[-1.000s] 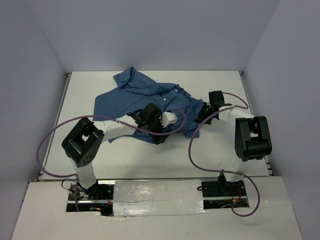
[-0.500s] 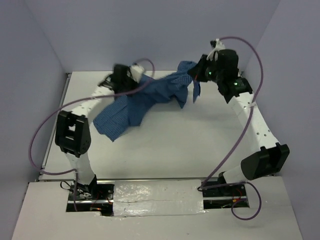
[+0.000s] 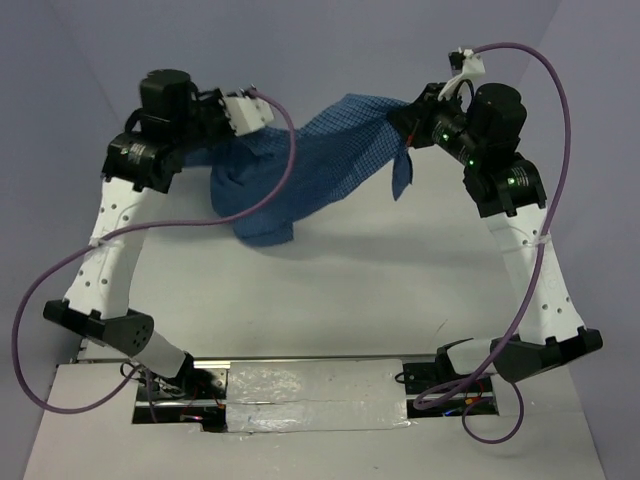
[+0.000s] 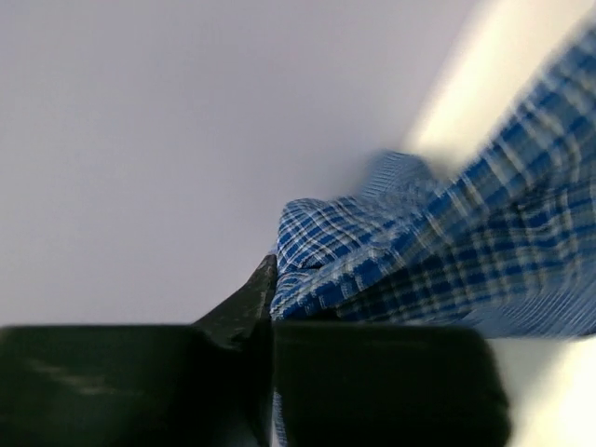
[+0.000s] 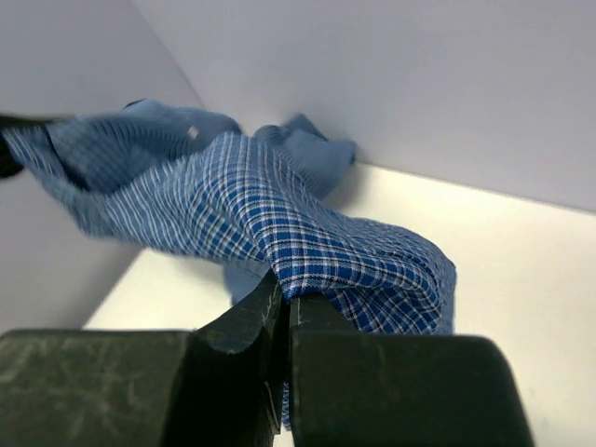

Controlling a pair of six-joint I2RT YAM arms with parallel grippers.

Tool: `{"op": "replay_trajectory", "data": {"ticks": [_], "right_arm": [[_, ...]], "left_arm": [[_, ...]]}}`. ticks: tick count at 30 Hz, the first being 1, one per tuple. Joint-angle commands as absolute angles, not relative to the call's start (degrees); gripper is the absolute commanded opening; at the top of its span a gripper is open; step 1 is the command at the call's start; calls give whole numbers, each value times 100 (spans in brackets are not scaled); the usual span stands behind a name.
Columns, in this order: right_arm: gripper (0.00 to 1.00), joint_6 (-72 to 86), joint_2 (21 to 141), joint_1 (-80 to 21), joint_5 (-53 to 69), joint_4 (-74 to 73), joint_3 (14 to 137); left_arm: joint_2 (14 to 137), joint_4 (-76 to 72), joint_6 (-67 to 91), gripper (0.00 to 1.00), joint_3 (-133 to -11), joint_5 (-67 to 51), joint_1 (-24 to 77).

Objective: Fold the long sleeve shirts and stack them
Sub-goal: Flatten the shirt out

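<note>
– Two arms are raised in the top view. The blue checked shirt (image 3: pixel 320 165) is stretched in the air between them, above the white table (image 3: pixel 350 290). Its lowest fold sags at left-centre; whether the table is touched cannot be told.
– Pincers there?
– The shirt's left end is pinched by the left gripper (image 3: pixel 212 135), and the right end by the right gripper (image 3: pixel 405 122). A strip of cloth is left dangling under the right one.
– Left wrist view?
– Blurred. The left gripper (image 4: pixel 272 279) is seen with jaws pressed together, a fold of shirt (image 4: pixel 447 242) clamped at the tips, grey wall (image 4: pixel 140 140) behind.
– Right wrist?
– Much alike: the right gripper (image 5: pixel 284 293) is closed tight on a bunched fold of shirt (image 5: pixel 279 209). The rest is spread off leftward over the table (image 5: pixel 521 251).
</note>
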State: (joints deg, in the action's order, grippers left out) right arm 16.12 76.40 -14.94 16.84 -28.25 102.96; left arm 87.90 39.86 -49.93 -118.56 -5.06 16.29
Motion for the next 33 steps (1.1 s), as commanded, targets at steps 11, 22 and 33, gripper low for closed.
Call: {"op": "replay_trajectory", "data": {"ticks": [11, 22, 33], "right_arm": [[0, 2100, 7751, -1389, 1801, -2461, 8403], [0, 2303, 8745, -1020, 1705, -2584, 8297], [0, 2390, 8667, -976, 1617, -2347, 7832]], "left_arm": [[10124, 4798, -3395, 52, -10977, -458, 1319], [9212, 4677, -2839, 55, -8422, -818, 2046], [10257, 3587, -1556, 58, -8068, 905, 3243]]}}
